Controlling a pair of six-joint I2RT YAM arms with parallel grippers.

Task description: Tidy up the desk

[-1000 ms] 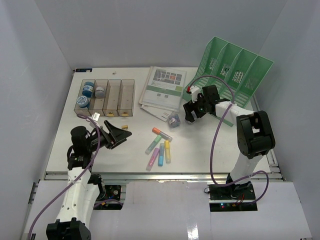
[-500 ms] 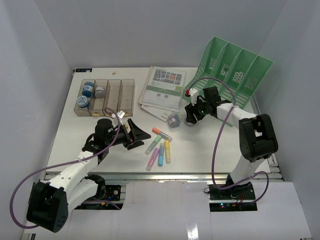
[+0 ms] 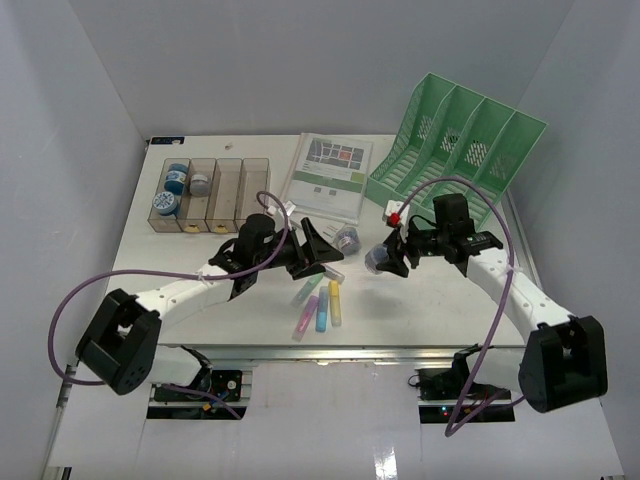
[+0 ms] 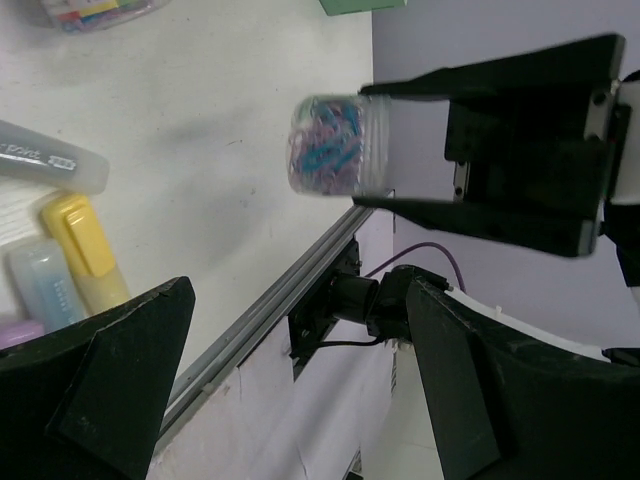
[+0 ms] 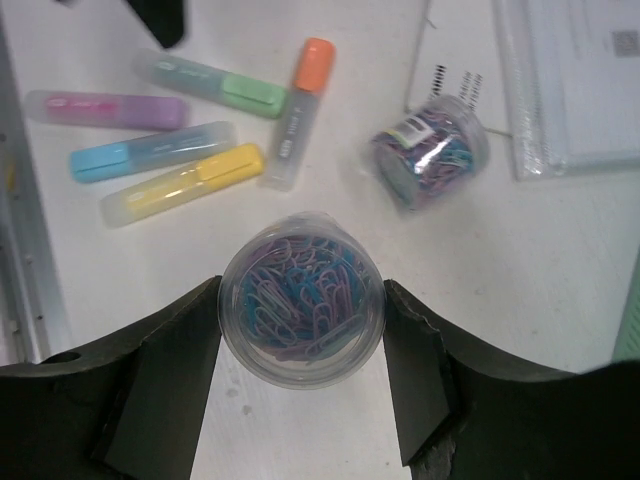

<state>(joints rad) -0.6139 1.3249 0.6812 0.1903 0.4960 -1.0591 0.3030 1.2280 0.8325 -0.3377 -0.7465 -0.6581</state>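
R arm stretches in from lower right, R tool (image 3: pixel 383 260) pinching paper-clip jar (image 5: pixel 302 298) centre-right. L arm low from lower left, L tool (image 3: pixel 320 255) spread wide near highlighters (image 3: pixel 320 300). White bench (image 3: pixel 420 310) fills mid-frame; grey walls.

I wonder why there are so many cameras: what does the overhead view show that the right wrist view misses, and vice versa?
Only the overhead view shows the green file rack with its four slots, and the smoky tray with small jars in it. Only the right wrist view shows the pink and blue paper clips inside the held jar, seen from above. Both show that jar between the right arm's jaws, a second jar on the desk by the booklets, and the coloured highlighters.
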